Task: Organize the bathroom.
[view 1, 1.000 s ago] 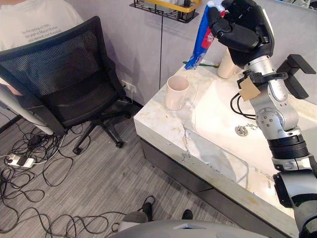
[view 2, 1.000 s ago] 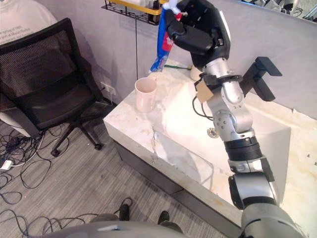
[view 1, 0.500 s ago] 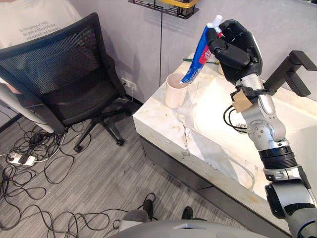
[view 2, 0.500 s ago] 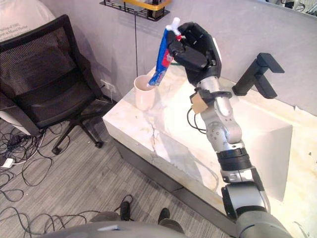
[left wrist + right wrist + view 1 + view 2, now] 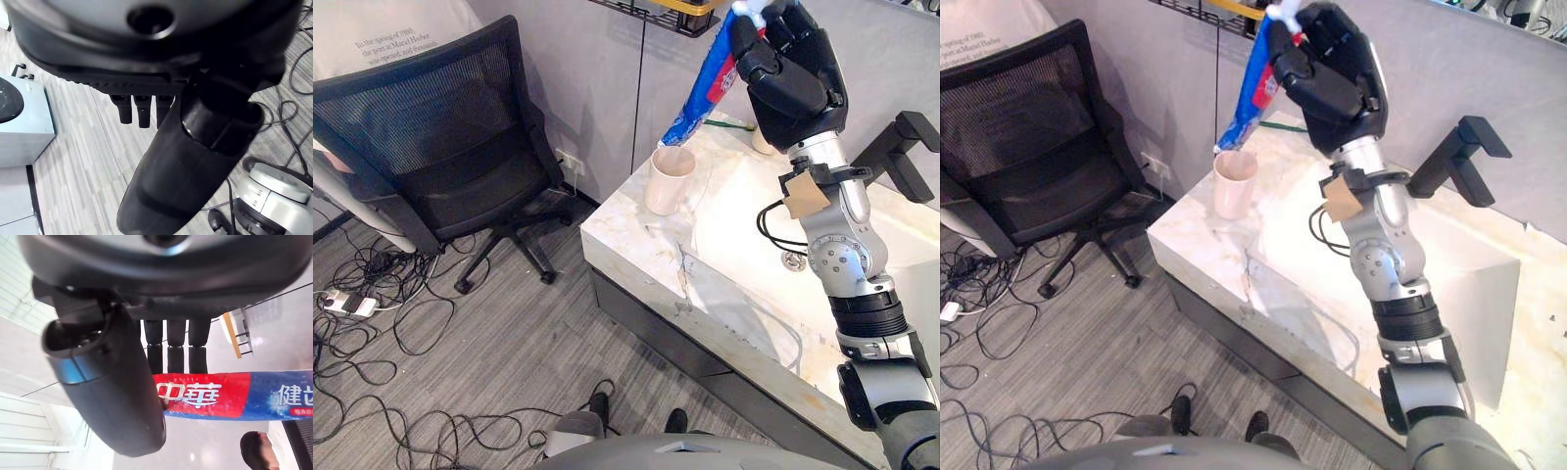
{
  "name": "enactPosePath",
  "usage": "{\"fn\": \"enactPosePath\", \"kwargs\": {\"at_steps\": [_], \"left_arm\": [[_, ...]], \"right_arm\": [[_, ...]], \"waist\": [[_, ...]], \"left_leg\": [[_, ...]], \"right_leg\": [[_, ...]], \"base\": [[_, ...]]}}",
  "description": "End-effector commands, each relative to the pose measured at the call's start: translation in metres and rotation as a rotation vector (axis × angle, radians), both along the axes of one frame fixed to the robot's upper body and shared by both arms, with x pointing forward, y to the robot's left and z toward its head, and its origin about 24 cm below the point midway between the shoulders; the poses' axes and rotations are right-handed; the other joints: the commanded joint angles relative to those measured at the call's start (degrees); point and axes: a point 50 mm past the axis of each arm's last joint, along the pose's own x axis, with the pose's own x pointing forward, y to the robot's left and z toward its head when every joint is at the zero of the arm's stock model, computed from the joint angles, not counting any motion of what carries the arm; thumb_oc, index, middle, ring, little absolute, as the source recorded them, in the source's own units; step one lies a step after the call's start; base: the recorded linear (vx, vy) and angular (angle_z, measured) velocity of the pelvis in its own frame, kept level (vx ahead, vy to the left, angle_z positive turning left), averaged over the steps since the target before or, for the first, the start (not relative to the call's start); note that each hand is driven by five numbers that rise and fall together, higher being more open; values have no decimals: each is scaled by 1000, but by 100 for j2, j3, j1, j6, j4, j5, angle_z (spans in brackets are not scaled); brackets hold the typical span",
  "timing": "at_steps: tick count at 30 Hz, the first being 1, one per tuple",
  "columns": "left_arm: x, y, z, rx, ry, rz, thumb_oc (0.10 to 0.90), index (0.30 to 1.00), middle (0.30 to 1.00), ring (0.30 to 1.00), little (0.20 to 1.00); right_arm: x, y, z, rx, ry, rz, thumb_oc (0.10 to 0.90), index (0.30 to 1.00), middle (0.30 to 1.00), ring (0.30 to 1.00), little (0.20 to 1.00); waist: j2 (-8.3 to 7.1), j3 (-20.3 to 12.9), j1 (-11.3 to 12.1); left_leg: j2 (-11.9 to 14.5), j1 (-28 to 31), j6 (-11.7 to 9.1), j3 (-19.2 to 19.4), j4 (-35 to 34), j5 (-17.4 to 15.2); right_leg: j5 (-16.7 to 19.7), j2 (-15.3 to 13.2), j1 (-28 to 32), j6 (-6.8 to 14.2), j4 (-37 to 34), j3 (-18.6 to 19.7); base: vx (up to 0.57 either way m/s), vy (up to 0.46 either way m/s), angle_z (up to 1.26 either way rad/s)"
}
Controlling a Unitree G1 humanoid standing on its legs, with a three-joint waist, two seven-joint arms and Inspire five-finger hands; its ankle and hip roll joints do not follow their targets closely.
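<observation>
Gripping the blue-and-red toothpaste tube with a white cap [image 5: 707, 86] near its capped end, the robot's right hand [image 5: 793, 73] is holding it high above the back corner of the pale marble-patterned washbasin counter [image 5: 636, 227]. The right wrist view is showing the thumb on one face of the tube and the fingers [image 5: 176, 345] curled against the other, so the tube is pinched, not resting loose.

The tube's long axis is slanting: cap uppermost beside the hand, flat crimped tail pointing down and toward the robot's left. That tail is hanging just at the rim of the pale pink round cup [image 5: 670, 179], which is standing upright on the counter's left part, beside the sunken basin. Whether the tail is already inside the mouth or only just over the rim is hard to tell.

Judging from this, the coming move is probably turning on that slant: the cup lies below and to the left of the hand, so the tail needs lowering along the tube's own line into the opening, without catching the rim and tipping the cup.

The left hand [image 5: 142, 110] is hanging idle over the grey plank floor, fingers relaxed and holding nothing, so the right hand is far nearer the cup.
</observation>
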Motion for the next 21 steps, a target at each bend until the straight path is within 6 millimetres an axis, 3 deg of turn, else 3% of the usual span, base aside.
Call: {"fn": "enactPosePath", "kwargs": {"at_steps": [1, 21], "left_arm": [[-44, 5, 13, 20, 230, -4, 800, 900, 900, 900, 900], [-37, 6, 12, 29, 218, 12, 800, 900, 900, 900, 900]], "right_arm": [[-18, -4, 59, 138, -286, 21, 400, 300, 300, 300, 300], [-6, 0, 28, 216, -185, -1, 400, 300, 300, 300, 300]], "waist": [[-56, -668, -9], [-18, -533, -4]], "left_leg": [[78, -142, 25, 330, 476, -455], [72, -204, 50, 332, 571, -466]], "right_leg": [[-561, -3, -242, 241, 506, 122], [-578, -29, -274, 236, 579, 103]], "base": [[0, 0, 0], [0, 0, 0]]}}
